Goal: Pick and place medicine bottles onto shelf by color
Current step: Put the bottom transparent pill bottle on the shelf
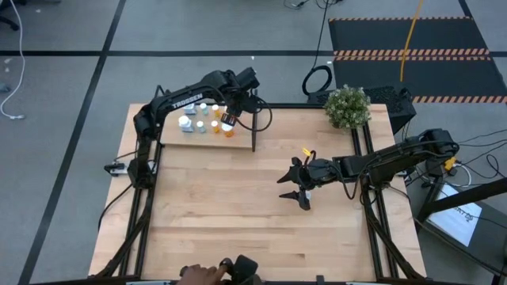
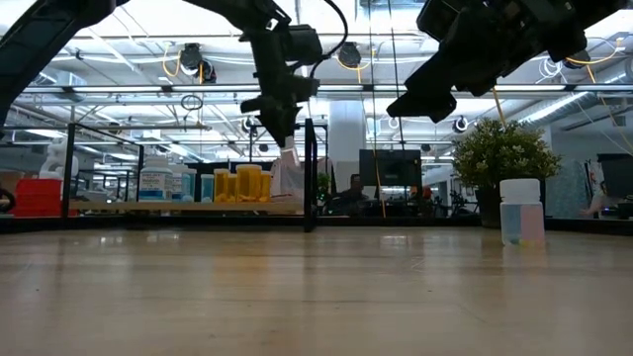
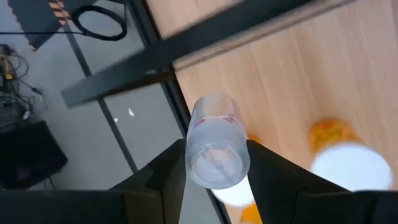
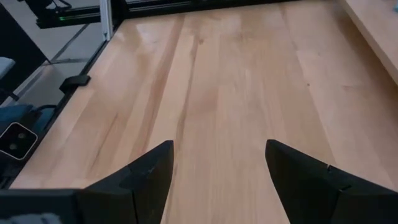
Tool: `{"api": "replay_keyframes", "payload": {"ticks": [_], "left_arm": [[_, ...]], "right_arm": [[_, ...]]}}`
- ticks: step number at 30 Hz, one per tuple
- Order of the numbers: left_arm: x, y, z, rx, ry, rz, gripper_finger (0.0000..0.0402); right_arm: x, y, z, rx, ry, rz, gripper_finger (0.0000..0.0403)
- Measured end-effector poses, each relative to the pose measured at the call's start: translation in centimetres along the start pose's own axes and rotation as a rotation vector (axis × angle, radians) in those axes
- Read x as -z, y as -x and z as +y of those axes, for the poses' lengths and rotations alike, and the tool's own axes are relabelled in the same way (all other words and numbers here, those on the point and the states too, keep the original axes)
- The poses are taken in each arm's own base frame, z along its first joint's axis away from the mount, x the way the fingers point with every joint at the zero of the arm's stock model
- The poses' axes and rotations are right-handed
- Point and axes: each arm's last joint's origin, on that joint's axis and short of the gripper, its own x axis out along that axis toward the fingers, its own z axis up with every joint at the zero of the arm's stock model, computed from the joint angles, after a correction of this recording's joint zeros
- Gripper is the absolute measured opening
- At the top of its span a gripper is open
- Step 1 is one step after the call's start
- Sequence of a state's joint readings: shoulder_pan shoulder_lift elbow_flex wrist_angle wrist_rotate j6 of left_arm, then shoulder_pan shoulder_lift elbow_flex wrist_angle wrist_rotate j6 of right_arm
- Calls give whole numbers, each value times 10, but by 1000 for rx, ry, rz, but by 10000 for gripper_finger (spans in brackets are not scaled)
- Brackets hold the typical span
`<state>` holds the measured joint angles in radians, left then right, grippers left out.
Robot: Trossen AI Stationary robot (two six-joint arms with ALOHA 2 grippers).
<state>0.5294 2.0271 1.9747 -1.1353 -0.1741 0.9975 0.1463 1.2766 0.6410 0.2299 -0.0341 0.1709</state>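
The shelf (image 1: 170, 136) stands at the table's far left and carries several bottles, orange (image 1: 215, 112) and pale (image 1: 187, 123). My left gripper (image 1: 230, 119) hangs over the shelf's right part, next to the black divider (image 2: 311, 173), shut on a pale translucent medicine bottle (image 3: 214, 140). Orange bottles with white caps (image 3: 351, 165) stand on the plank under it. My right gripper (image 1: 298, 190) hovers open over the middle of the table, with bare wood between its fingers (image 4: 217, 180). A white bottle (image 2: 521, 211) stands upright on the tabletop at the right of the low view. My left gripper pinches the pale bottle's round sides (image 3: 193, 155) between its two fingers (image 3: 168, 177), near the end that faces the wrist. The fingers come from above, slanting down, and lie along the bottle. The bottle sticks out below the fingertips (image 2: 289, 170), clear of the shelf plank.
A potted plant (image 1: 347, 105) stands at the far right corner. Black frame rails (image 1: 368, 198) run along the table's sides. A person's hand (image 1: 202, 275) with a dark object shows at the near edge. Bare wood lies across the table's middle and near part.
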Motion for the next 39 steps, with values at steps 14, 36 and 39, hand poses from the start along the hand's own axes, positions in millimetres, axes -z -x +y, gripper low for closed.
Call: {"api": "replay_keyframes", "payload": {"ticks": [14, 36, 39], "left_arm": [[2, -34, 6, 39, 44, 13, 154], [5, -66, 9, 98, 115, 5, 154], [6, -67, 10, 105, 129, 4, 154]], "right_arm": [[1, 2, 3, -7, 6, 10, 247], [2, 2, 3, -5, 5, 18, 247], [2, 2, 3, -5, 5, 18, 247]]}}
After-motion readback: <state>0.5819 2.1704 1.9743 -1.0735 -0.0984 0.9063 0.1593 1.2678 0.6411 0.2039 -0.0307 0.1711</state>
